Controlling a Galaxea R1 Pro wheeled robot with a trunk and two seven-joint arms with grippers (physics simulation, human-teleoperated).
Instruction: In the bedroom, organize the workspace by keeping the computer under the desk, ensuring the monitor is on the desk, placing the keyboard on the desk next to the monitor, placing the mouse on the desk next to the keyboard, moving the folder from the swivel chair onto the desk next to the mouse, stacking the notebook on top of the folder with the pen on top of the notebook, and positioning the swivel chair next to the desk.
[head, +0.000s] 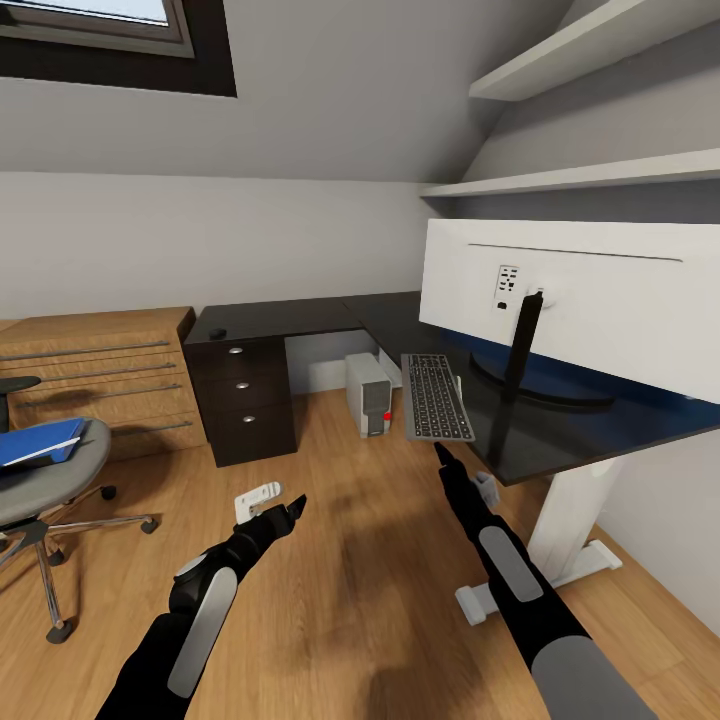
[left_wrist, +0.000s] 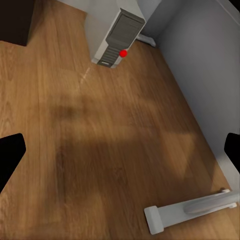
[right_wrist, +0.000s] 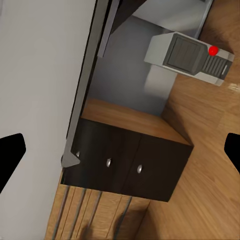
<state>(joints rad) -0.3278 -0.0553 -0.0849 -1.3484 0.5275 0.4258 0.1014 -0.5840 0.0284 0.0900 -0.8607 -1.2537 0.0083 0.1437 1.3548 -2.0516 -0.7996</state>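
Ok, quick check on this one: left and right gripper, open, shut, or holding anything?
Left gripper: open, holding nothing, over the floor.
Right gripper: open, holding nothing, just short of the keyboard.

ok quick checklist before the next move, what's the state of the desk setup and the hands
1. computer under the desk: ok, on the floor beneath it.
2. monitor on the desk: ok, upright.
3. keyboard on the desk: not ok, it overhangs the front edge.
4. folder moved to the desk: not ok, it lies on the swivel chair.
5. left hand free: ok, open and empty.
6. right hand free: ok, open, just below the keyboard's near end.
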